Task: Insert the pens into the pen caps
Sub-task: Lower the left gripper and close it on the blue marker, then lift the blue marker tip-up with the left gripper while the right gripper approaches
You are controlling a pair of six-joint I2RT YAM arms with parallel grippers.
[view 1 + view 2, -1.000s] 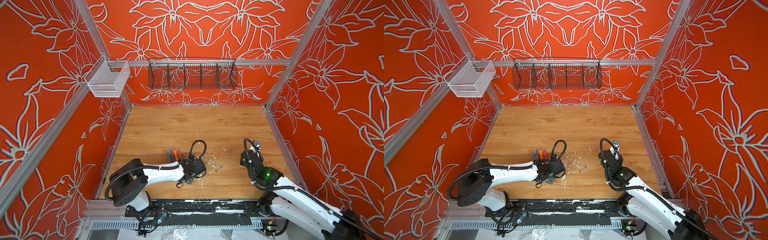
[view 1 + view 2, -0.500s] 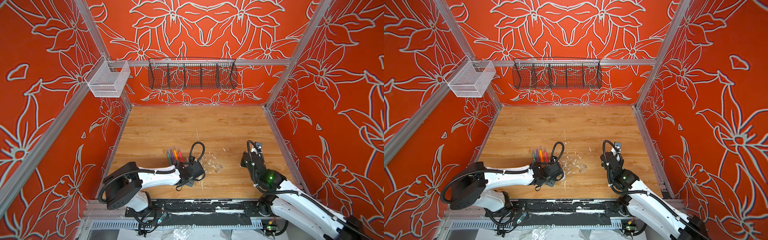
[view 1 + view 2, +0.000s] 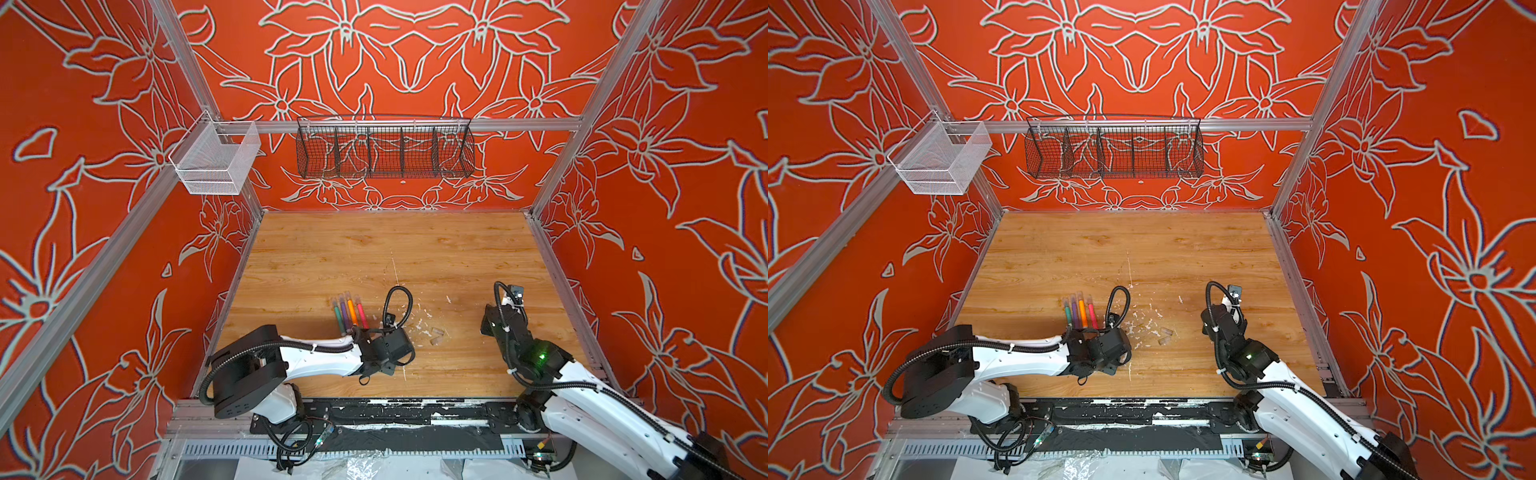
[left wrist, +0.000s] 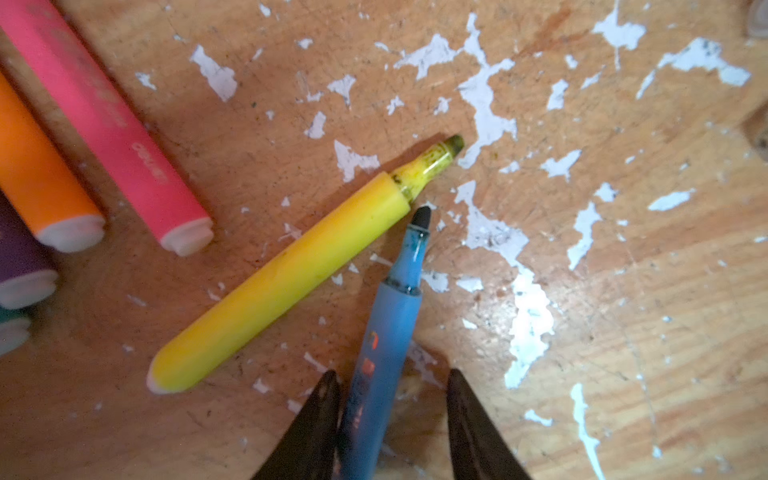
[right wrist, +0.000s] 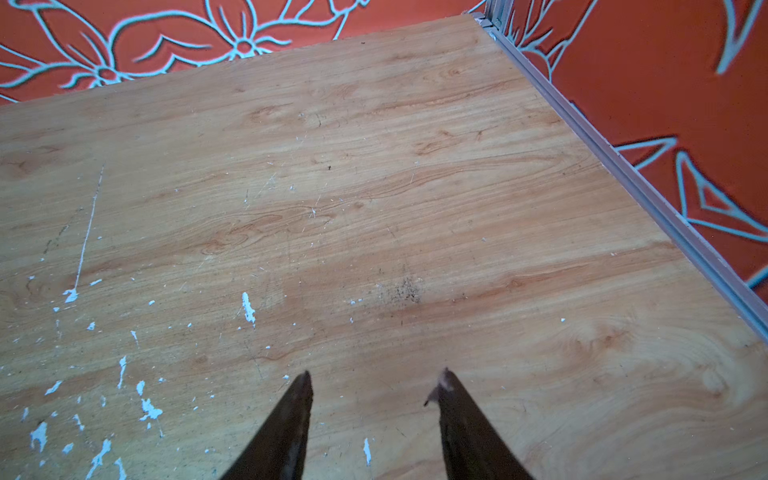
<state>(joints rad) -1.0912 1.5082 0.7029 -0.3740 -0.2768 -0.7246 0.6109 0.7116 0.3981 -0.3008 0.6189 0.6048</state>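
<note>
Left gripper [image 4: 391, 371] straddles blue plastic marker pen [image 4: 395, 316], jaws apart, one finger [image 4: 318, 419] touching; we'd centre before closing. Right gripper [image 5: 376, 370] apart, empty.

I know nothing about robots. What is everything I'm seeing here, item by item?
Pens in a row: four; green pen, purple pen, orange pen, pink pen; side by side on the table, left of centre.
Bare-tipped pens: two; yellow pen lying flat, blue pen between the left fingers.
Loose caps: two, clear; mid-table.
White flecks: many; scattered on the table.
Table: one, light wood.
Baskets: two; black wire basket on the back wall, white mesh basket on the left rail.
Arms: two, white and black; left arm, right arm, from the near edge.
Left fingers: black, apart; one touches the blue pen.
Right fingers: black, apart, nothing between.
</note>
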